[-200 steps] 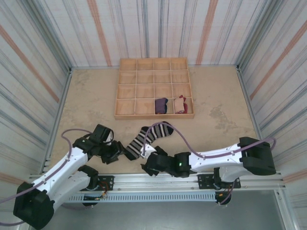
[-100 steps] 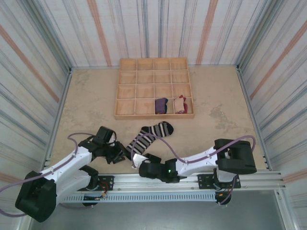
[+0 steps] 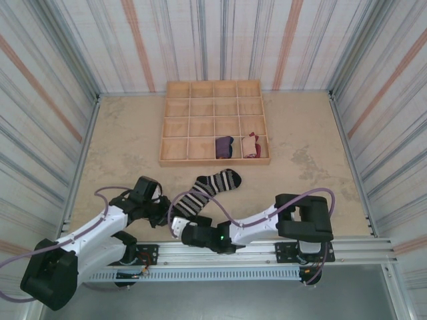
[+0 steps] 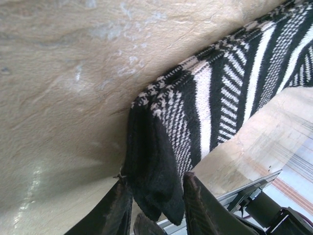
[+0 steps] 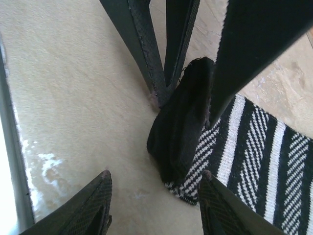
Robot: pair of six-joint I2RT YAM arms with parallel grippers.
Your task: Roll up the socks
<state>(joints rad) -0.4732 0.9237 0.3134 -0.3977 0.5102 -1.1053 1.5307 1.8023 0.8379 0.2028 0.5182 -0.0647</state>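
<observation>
At the near edge of the tabletop [image 3: 127,147] the two arms reach toward each other, and their pincers meet at the near end of the striped sock [image 3: 203,190]. The left pincer [image 4: 154,182] is partly open around the black end of this sock. In the left wrist view its two fingers [image 4: 120,205] stand on both sides of the black fabric, and the end bunches up between them. The right pincer [image 5: 155,175] is half open and holds nothing. In the right wrist view its two fingertips stand well apart, one on each side of the black end. I cannot tell whether they touch the fabric.

The striped sock lies flat on the tabletop. From the near end it runs away from the arms and to the right, and its far part bends more to the right. The black and white stripes cross the sock between its black ends.

Farther back a wooden tray [image 3: 200,162] stands on the tabletop, divided into a grid of square compartments. In its nearest row the purple sock [image 3: 224,147] sits in the third compartment from the left. The tan sock [image 3: 251,145], with red on it, sits in the right corner compartment just beside it. Both look bundled up.

Striped walls [image 3: 213,40] stand around the tabletop at the back and at both sides.
</observation>
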